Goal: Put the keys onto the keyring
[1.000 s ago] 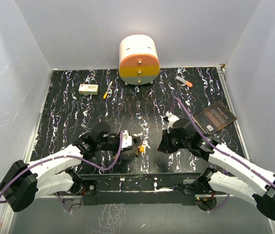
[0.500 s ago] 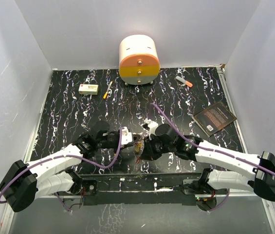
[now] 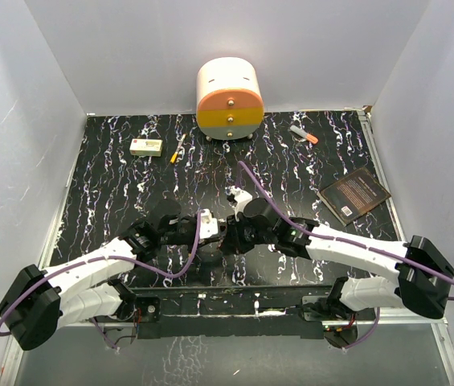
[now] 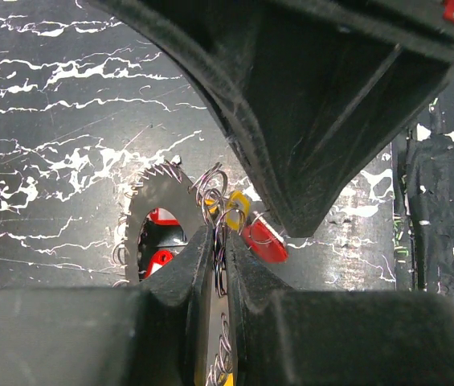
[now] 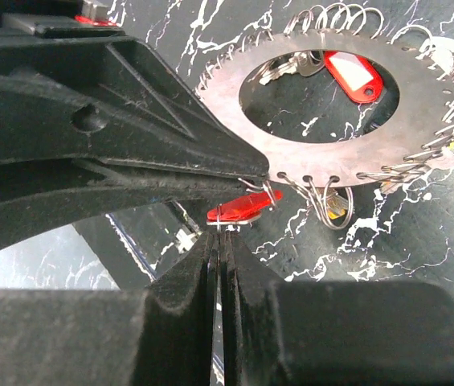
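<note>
The keyring (image 5: 419, 112) is a flat grey toothed disc with wire loops along its rim, seen also in the left wrist view (image 4: 156, 199). My left gripper (image 4: 220, 235) is shut on a wire loop at the ring's rim (image 3: 213, 229). My right gripper (image 5: 220, 235) is shut on the thin metal part of a red key (image 5: 245, 207), which hangs right at that same loop. In the top view the right gripper (image 3: 233, 235) touches the left one. A second red key (image 5: 353, 74) shows through the ring's hole. A yellow key head (image 4: 239, 205) sits beside the pinched loop.
A round white, orange and yellow drawer unit (image 3: 229, 98) stands at the back. A dark book (image 3: 355, 194) lies at the right, a marker pen (image 3: 304, 134) behind it, a white box (image 3: 145, 146) at the back left.
The right arm has swung left across the table until its gripper meets the left one. The left arm has stayed still with the ring.
</note>
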